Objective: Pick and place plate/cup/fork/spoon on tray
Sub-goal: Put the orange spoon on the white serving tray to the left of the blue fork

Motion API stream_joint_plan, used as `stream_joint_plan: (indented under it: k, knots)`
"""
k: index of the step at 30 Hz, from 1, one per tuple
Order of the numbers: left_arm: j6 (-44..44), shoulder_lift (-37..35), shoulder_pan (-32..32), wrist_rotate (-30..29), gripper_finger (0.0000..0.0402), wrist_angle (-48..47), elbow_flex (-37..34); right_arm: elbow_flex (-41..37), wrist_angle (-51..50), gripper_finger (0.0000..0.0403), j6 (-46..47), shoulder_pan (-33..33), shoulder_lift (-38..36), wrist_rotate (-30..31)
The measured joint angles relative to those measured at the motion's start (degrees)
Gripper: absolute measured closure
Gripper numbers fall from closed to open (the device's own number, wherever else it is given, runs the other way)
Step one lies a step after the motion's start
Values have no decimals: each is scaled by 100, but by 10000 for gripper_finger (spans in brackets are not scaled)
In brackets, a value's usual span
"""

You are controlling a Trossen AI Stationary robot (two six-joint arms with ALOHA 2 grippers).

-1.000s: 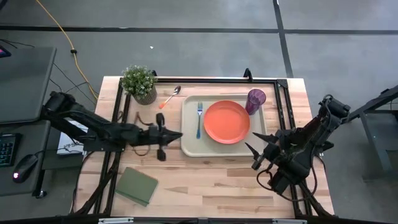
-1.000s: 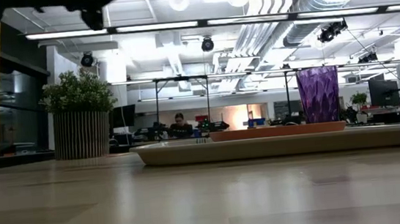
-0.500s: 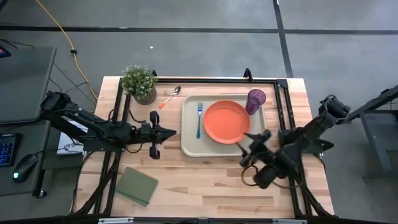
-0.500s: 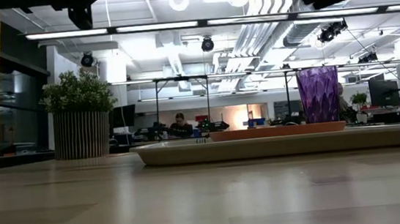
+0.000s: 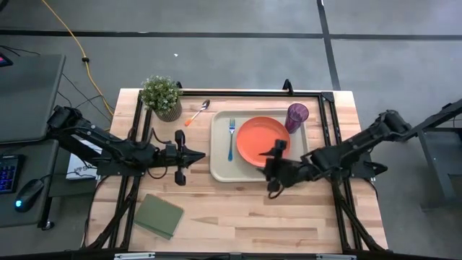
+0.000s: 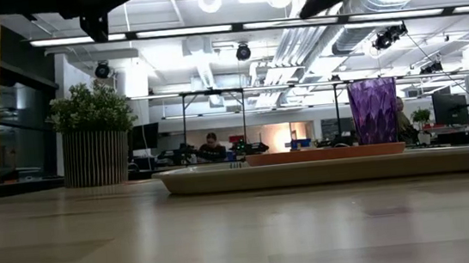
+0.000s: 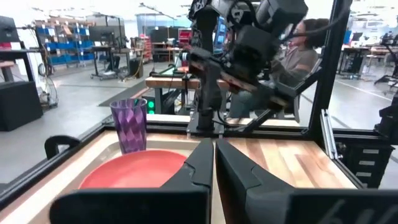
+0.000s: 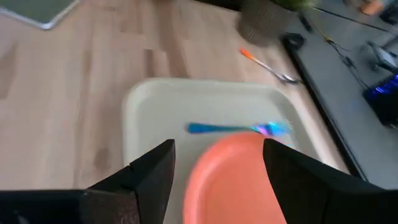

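The beige tray [image 5: 219, 172] lies at the table's middle. On it rest the orange-red plate [image 5: 258, 137], the blue fork [image 5: 231, 139] left of the plate, and the purple cup [image 5: 297, 114], upright at the far right corner. The orange-handled spoon [image 5: 196, 113] lies flat on the table beside the tray's far left corner. My right gripper [image 5: 270, 167] hangs open above the plate's near right edge, and the plate [image 8: 239, 180] shows between its fingers. My left gripper [image 5: 202, 154] is shut and level, just left of the tray, holding nothing.
A potted plant [image 5: 162, 96] stands at the far left corner, close to the spoon. A flat green pad [image 5: 159, 215] lies near the front left edge. Black frame rails [image 5: 326, 123] run along the table's sides and far edge. Bare wood lies in front of the tray.
My right gripper has swung from beyond the tray's near right corner toward the table's left, coming over the plate's near right edge. It has rolled about its wrist and tipped downward, staying open. The tableware has not moved.
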Motion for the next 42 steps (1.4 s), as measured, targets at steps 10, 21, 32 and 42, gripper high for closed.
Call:
stream_joint_plan:
  k: [10, 21, 32, 42]
  knots:
    - [37, -1, 18, -224, 402, 237, 0, -2035, 340, 167, 1215, 648, -2753, 1003]
    - [-548, 252, 1118, -462, 401, 234, 0, -4219, 4431, 167, -493, 602, -3858, 822]
    - [-1123, 1027, 1510, 425, 383, 235, 0, -4418, 4877, 167, -673, 542, -3794, 792]
    - [-641, 1001, 1101, 763, 341, 1013, 2, -4418, 4877, 167, -691, 540, -3790, 604]
